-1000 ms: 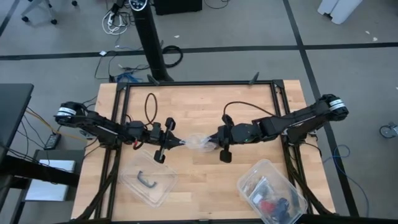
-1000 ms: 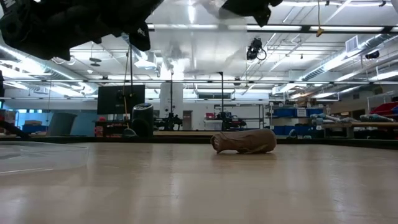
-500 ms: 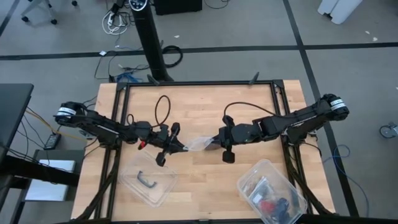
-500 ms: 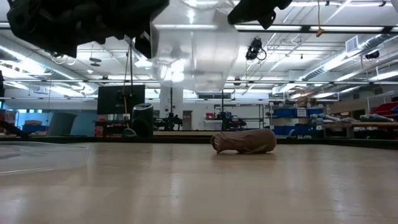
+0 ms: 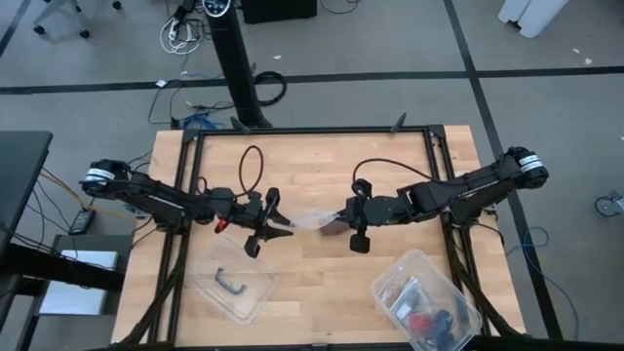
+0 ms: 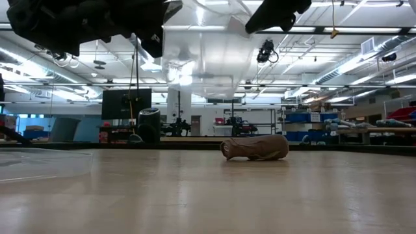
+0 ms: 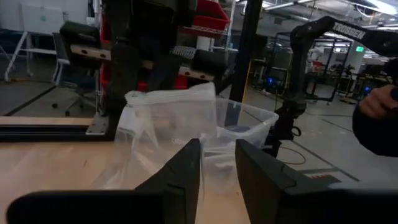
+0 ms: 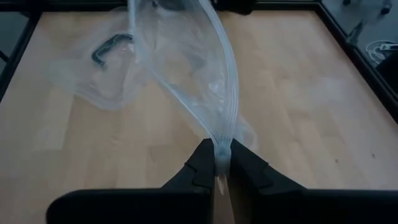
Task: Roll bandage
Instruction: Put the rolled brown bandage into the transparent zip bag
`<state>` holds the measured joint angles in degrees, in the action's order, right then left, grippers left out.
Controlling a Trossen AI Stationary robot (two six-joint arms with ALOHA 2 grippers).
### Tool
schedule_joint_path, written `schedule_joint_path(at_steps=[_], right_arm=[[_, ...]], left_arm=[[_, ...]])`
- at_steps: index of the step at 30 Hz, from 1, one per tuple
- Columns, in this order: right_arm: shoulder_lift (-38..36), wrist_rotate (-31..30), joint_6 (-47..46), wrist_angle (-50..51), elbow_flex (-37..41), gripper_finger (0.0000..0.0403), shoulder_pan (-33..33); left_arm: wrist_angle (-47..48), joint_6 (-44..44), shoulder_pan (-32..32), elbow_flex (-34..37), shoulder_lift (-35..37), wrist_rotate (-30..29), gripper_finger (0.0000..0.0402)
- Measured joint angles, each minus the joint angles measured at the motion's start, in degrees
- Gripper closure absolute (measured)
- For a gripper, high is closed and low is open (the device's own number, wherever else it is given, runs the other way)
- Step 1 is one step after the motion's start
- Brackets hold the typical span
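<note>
Clear plastic bag (image 5: 310,221) hung stretched between the two arms above the middle of the tabletop (image 5: 322,166), lifted well off the wood so it could be held out or opened. The right gripper (image 8: 217,163) had its jaws pinched tight on one gathered edge of the bag, the film fanning out from that pinch. This looked like the anchor side. The left gripper (image 7: 217,168) faced it from the other end of the bag. Its jaws stood a little apart, with a gap showing and the plastic bunched right in front. Judging by that gap, it wasn't clamping the thin film.

The bandage (image 6: 255,147), a brown soft lump, rolled up into a compact cylinder, lay on the tabletop on its own in the low view. It was far below the raised bag and apart from both grippers. I couldn't pick it out in the high view. Nobody was touching it, and rolling already looked finished. The bag work probably served packing or unpacking it.

A clear tub (image 5: 234,283) with a black handle piece sat on the near left of the tabletop. A clear container (image 5: 424,302) of mixed items sat on the near right, both out of the arms' way.
</note>
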<state>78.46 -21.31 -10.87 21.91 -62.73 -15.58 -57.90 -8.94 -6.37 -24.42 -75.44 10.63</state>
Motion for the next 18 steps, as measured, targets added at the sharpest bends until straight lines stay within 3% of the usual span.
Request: schedule_joint_path(at_steps=[10, 18], right_arm=[[0.0, -0.1, 0.0, 0.1, 0.0, 0.0383, -0.5], [0.0, 0.3, -0.1, 0.1, 0.0, 0.0383, -0.9]], left_arm=[[3.9, -0.1, 2.5, 0.1, 3.2, -2.4, 0.0302], [1.6, -0.2, 4.1, 0.0, 3.4, -0.9, 0.0305]])
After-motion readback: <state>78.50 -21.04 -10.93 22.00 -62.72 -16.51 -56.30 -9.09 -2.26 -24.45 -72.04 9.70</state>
